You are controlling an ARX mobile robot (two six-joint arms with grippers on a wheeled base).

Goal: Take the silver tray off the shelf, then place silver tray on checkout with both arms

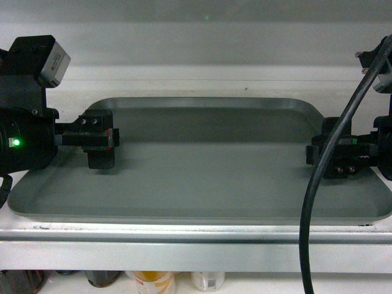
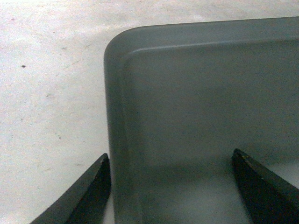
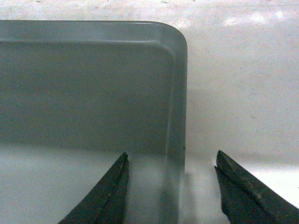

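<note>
Head: silver tray (image 1: 208,165) flat on the shelf (image 1: 196,236), filling its middle. Left gripper (image 1: 101,144) at the tray's 9 o'clock edge, right gripper (image 1: 334,156) at 3 o'clock.

Left wrist: fingers (image 2: 88,196) spread wide, straddling the tray's (image 2: 201,116) left rim, nothing clamped.

Right wrist: fingers (image 3: 110,196) spread either side of the tray's (image 3: 84,88) right rim, closing.
</note>
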